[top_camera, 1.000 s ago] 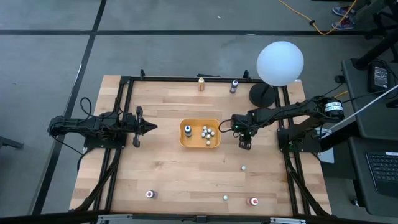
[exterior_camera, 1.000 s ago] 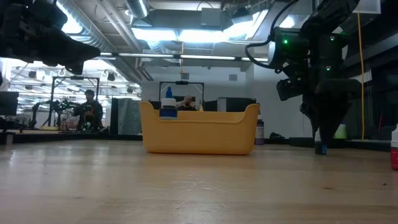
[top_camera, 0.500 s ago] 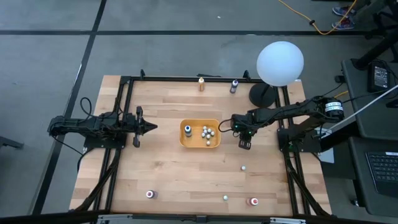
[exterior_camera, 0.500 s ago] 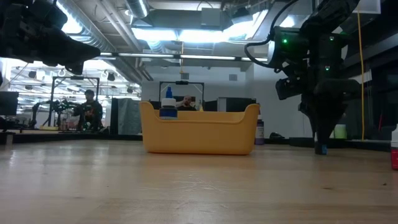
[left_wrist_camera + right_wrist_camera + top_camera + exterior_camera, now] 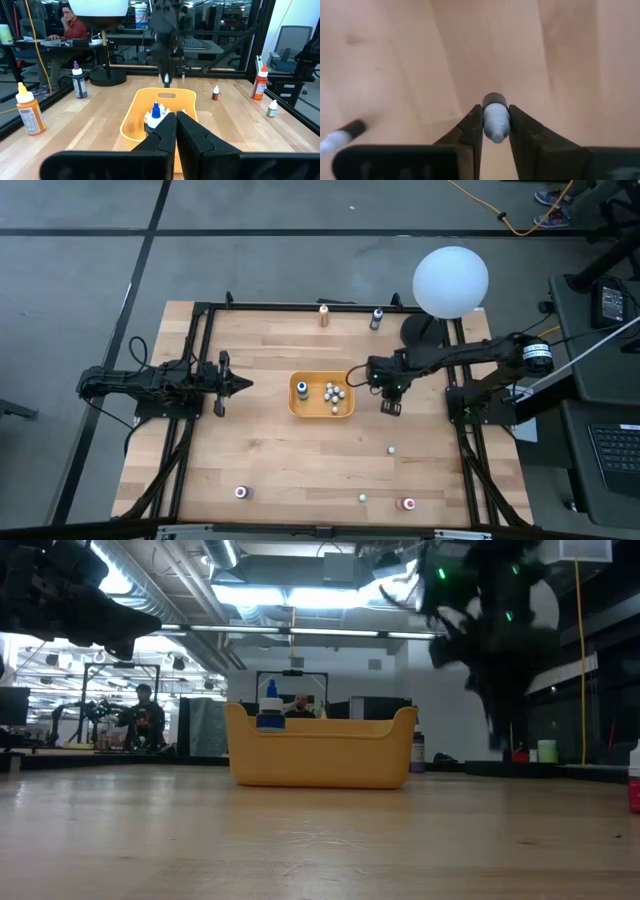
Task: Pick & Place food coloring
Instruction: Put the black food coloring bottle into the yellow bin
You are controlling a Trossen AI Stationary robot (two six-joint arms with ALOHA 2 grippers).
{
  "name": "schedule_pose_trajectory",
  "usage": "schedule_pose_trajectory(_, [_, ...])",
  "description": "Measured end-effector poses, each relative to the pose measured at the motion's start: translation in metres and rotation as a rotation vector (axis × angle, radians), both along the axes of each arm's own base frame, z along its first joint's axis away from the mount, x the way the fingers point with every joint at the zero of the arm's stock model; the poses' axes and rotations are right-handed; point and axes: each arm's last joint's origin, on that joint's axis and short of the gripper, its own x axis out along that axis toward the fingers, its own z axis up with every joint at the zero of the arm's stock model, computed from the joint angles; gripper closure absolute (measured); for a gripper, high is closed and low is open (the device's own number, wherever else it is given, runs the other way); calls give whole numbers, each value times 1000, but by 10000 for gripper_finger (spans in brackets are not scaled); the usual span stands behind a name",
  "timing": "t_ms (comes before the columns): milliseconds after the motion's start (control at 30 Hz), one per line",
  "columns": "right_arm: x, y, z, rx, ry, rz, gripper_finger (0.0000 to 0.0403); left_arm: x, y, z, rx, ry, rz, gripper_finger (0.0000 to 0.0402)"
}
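The orange-yellow tray (image 5: pixel 321 412) stands at mid-table with several small food coloring bottles (image 5: pixel 334 393) in it, one blue-capped (image 5: pixel 270 712). Just right of the tray my right gripper (image 5: pixel 389 407) points down, shut on one small bottle (image 5: pixel 495 121) with a whitish top and a dark lower end; it is a blur well above the wood in the low view (image 5: pixel 503 738). My left gripper (image 5: pixel 243 384) waits left of the tray, level and shut (image 5: pixel 176 131). More bottles stand loose on the table (image 5: pixel 391 449). My right gripper pinches the bottle's whitish upper part (image 5: pixel 496 116) between its two fingers, one on each side. The fingers come from above, pointing down. The bottle hangs upright, its dark lower end (image 5: pixel 495 98) clear of the wood.
A white globe lamp (image 5: pixel 450 280) stands at the far right. An orange bottle (image 5: pixel 324 315) and a dark one (image 5: pixel 377 318) stand at the far edge. Near the front edge are bottles (image 5: pixel 241 492), (image 5: pixel 362 498) and a red one (image 5: pixel 408 504). Another small bottle (image 5: pixel 340 135) stands below the right gripper.
My right gripper has shut on the small bottle that stood on the table right of the tray and has gone up with it, drifting a little toward the tray. The bottle is now lifted clear of the wood.
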Motion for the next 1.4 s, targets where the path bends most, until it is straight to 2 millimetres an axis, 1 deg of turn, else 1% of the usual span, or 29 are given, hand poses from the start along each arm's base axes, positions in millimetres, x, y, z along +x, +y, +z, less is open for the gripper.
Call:
schedule_pose_trajectory(100, [8,0,29,-4,-5,33,328,0,0,0,0,0,0,391])
schedule_pose_trajectory(300, [16,11,92,-21,-50,154,322,0,0,0,0,0,0,395])
schedule_pose_trajectory(367, [17,14,107,-24,-78,179,325,0,0,0,0,0,0,395])
schedule_pose_trajectory(433, [18,15,117,-26,-98,187,326,0,0,0,0,0,0,394])
schedule_pose_trajectory(533, [19,18,122,-26,-112,190,323,0,0,0,0,0,0,391])
schedule_pose_trajectory(667, [20,21,123,-22,-121,182,322,0,0,0,0,0,0,392])
schedule_pose_trajectory(767, [23,23,124,-17,-159,160,325,0,0,0,0,0,0,395])
schedule_pose_trajectory(833, [27,23,125,17,-172,144,325,0,0,0,0,0,0,395])
schedule_pose_trajectory(933, [43,25,133,27,-167,152,324,0,0,0,0,0,0,394])
schedule_pose_trajectory(1067, [77,29,150,11,-166,230,325,0,0,0,0,0,0,391])
schedule_pose_trajectory(1167, [94,31,157,4,-157,276,323,0,0,0,0,0,0,392])
schedule_pose_trajectory(1267, [104,31,160,-3,-176,291,323,0,0,0,0,0,0,395])
schedule_pose_trajectory(1400, [108,30,156,-26,-164,287,325,0,0,0,0,-1,0,394])
